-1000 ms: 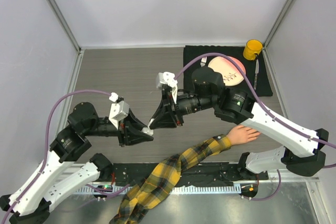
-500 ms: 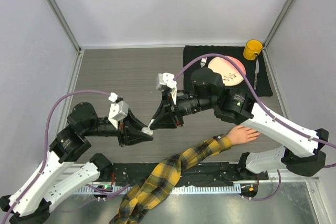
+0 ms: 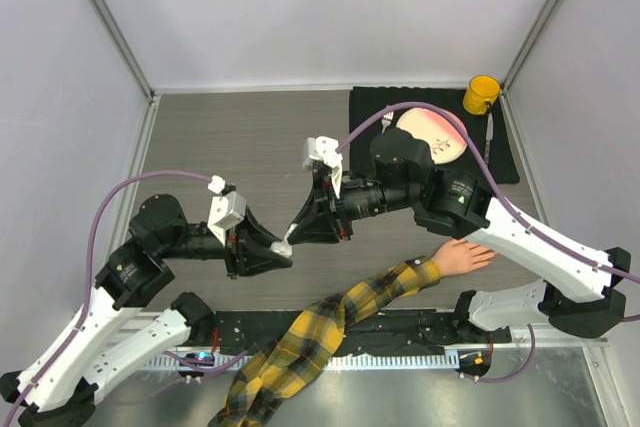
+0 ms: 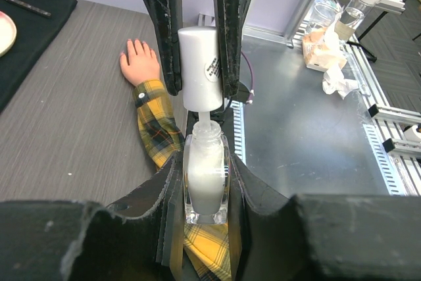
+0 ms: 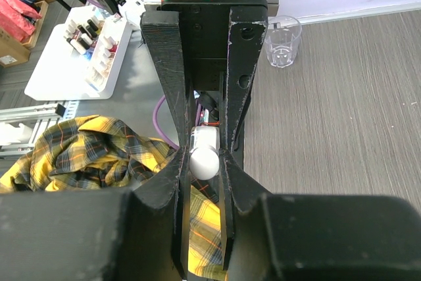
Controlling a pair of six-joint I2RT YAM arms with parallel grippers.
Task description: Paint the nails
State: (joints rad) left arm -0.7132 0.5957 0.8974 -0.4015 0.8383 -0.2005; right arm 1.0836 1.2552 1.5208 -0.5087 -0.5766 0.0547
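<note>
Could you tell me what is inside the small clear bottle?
Milky white liquid fills the bottle; the stem under the white cap enters its neck, lower end hidden.

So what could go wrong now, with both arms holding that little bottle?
The right gripper holds the cap raised off the open bottle in the left gripper; a tilt might spill polish. The mannequin hand lies well aside, so the brush could drip on the table on the way.
</note>
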